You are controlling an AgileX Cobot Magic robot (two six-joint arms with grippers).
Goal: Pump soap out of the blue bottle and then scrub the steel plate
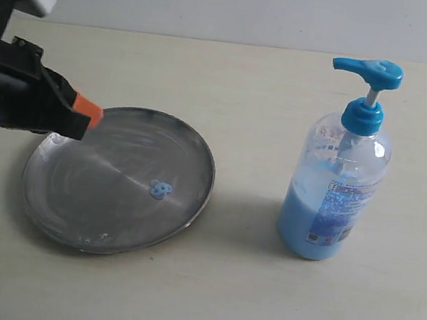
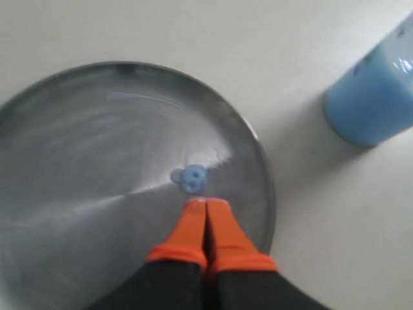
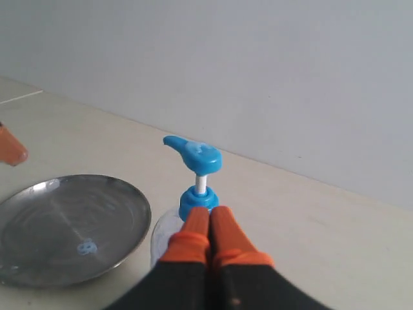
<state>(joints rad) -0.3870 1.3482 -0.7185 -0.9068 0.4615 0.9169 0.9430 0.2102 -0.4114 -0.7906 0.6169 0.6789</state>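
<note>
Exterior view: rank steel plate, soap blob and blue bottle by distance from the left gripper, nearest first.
1. steel plate: the left gripper hangs at its left rim.
2. soap: a blob on the plate's right half, across from the gripper.
3. blue bottle: off the plate, at the far right of the view.

Most of the blue bottle (image 3: 196, 157) behind the right end effector (image 3: 210, 213)
</note>
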